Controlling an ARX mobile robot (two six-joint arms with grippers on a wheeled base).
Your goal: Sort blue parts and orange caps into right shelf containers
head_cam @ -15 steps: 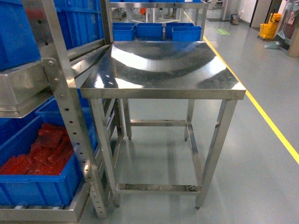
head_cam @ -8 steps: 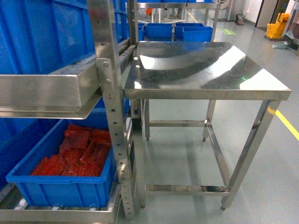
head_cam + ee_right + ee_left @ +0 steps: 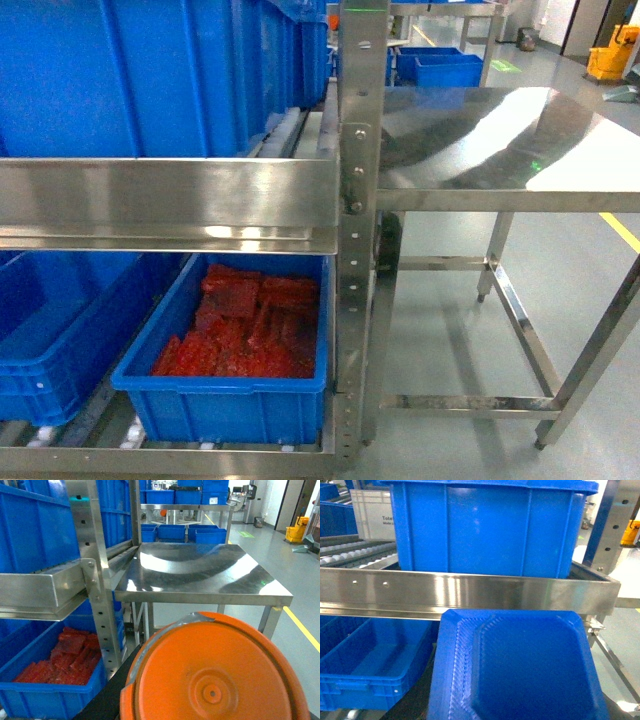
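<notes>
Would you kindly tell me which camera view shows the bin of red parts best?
The head view: the bin of red parts is seen whole on the lower shelf. The right wrist view shows it partly, cropped at left. The left wrist view misses it.

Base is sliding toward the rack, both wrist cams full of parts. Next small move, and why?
Probably keep sliding the base left until the rack is centred. In the head view the steel post sits mid-frame, with the blue bins left of it. The wrist views show a blue part and an orange cap close up, neither yet over a bin.
</notes>
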